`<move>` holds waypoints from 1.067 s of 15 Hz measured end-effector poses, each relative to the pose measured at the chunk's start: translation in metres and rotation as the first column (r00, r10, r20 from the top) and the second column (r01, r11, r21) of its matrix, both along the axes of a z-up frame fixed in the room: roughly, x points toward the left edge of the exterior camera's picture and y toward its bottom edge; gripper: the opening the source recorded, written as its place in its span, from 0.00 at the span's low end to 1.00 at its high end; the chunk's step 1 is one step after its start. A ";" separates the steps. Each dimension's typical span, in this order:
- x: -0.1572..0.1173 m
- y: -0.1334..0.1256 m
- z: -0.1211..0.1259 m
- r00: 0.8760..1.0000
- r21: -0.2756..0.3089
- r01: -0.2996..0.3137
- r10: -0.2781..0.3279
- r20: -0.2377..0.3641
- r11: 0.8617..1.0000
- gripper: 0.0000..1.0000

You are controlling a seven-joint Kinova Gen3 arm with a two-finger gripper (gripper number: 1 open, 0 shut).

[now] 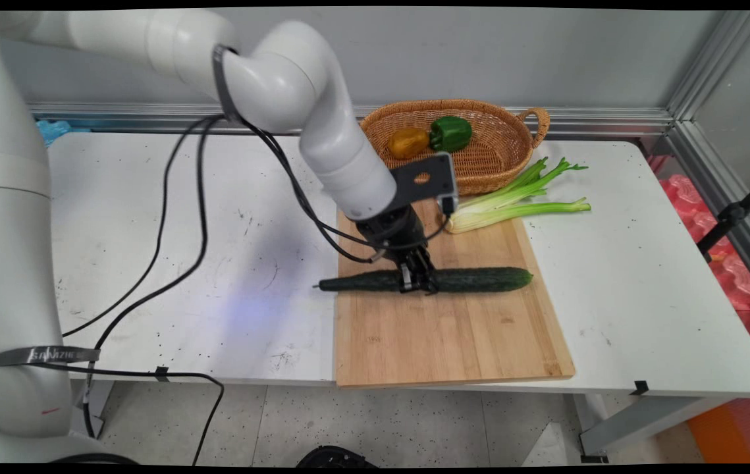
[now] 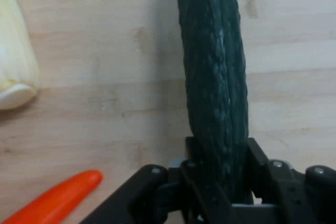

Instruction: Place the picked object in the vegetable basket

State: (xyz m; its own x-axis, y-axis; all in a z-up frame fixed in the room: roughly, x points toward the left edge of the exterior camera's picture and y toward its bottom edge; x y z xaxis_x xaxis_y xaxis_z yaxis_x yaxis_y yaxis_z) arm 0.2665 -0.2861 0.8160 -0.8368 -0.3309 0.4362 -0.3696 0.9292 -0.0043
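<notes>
A long dark green cucumber lies across the wooden cutting board, its thin left end past the board's left edge. My gripper comes down on its middle, one finger on each side, shut on it. The hand view has the cucumber running up from between the gripper fingers, which press against its two flanks. The wood of the board lies beneath it.
Celery stalks lie at the board's far right corner; their pale base appears in the hand view. An orange carrot tip shows there too. A wicker basket behind holds a yellow pepper and a green pepper.
</notes>
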 end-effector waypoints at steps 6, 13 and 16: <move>0.019 0.007 0.063 1.000 -0.031 0.008 -0.008 -0.021 0.999 0.00; 0.046 0.003 0.137 0.993 -0.023 -0.102 0.100 -0.063 0.995 0.00; 0.058 -0.009 0.155 0.987 -0.030 -0.149 0.147 -0.068 0.988 0.00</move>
